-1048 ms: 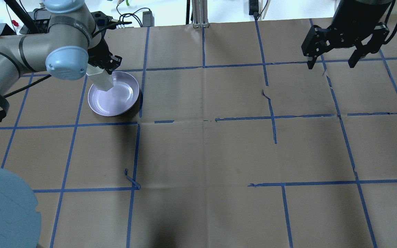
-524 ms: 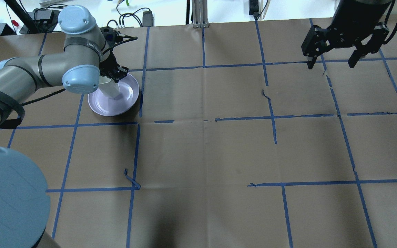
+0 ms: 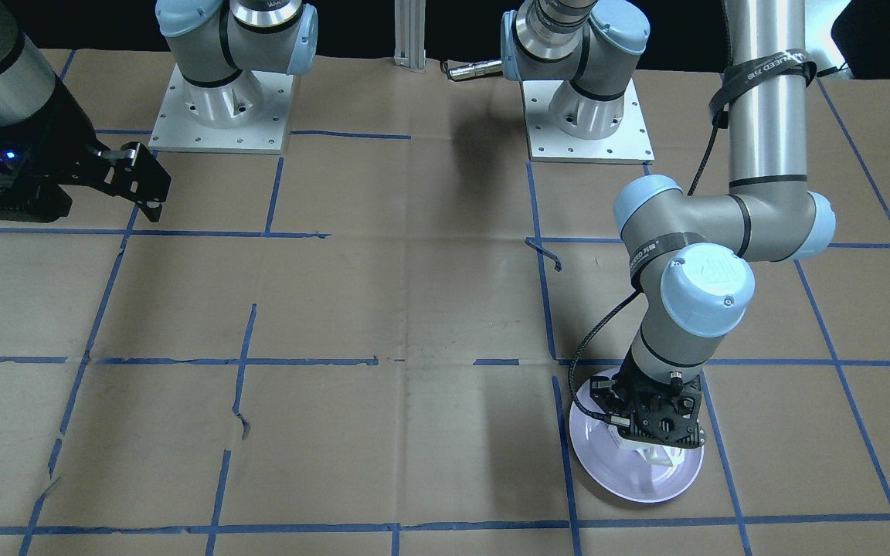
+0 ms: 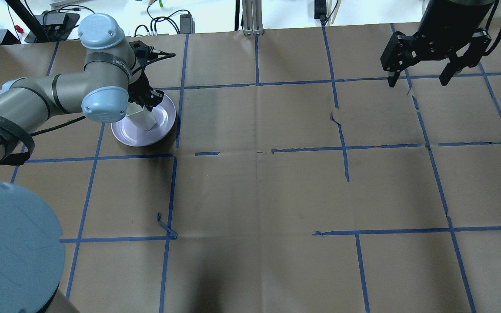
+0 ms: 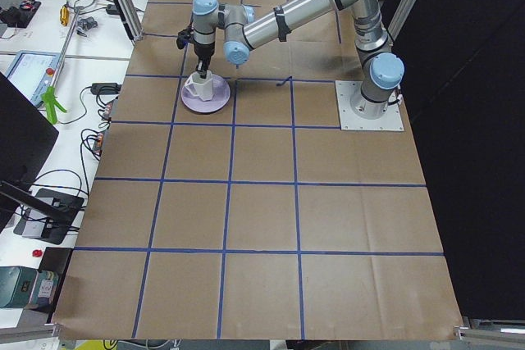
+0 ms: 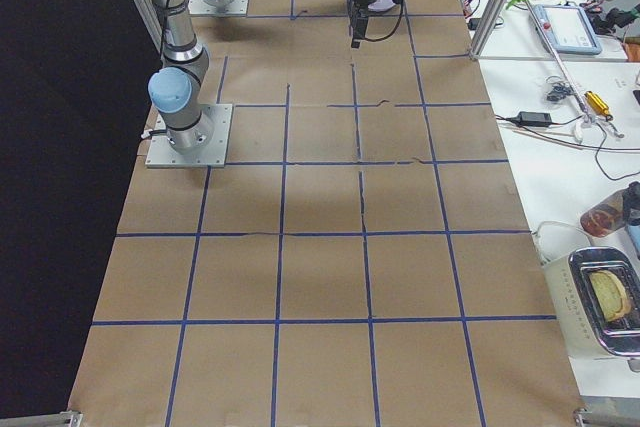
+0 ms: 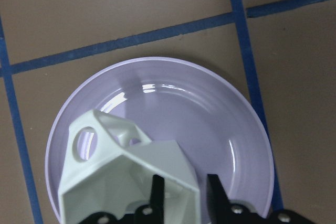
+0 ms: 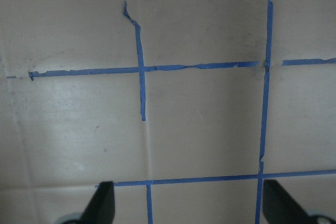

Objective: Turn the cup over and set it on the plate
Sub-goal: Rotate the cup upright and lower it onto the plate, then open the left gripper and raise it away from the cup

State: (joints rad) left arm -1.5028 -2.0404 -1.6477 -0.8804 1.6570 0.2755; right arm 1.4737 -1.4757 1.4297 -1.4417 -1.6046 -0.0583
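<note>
The plate (image 4: 161, 124) is a round pale lavender dish at the far left of the table. It also shows in the front view (image 3: 630, 479), the left side view (image 5: 215, 104) and the left wrist view (image 7: 220, 124). My left gripper (image 4: 145, 105) is opening to let go of the cup (image 4: 142, 118), a white faceted mug, at the plate. In the left wrist view the fingers (image 7: 157, 195) stand apart on either side of the cup's wall, with its handle (image 7: 84, 142) pointing away. I cannot tell whether the cup touches the plate. My right gripper (image 4: 418, 81) is open and empty, high at the far right.
The table is covered in brown paper with a grid of blue tape (image 4: 257, 82). The two arm bases (image 3: 217, 100) stand at the robot's edge. Cables and equipment lie beyond the far edge (image 4: 168, 21). The right wrist view shows only paper and tape (image 8: 142, 69).
My left arm has lowered the cup toward the plate. The right arm has not moved.
</note>
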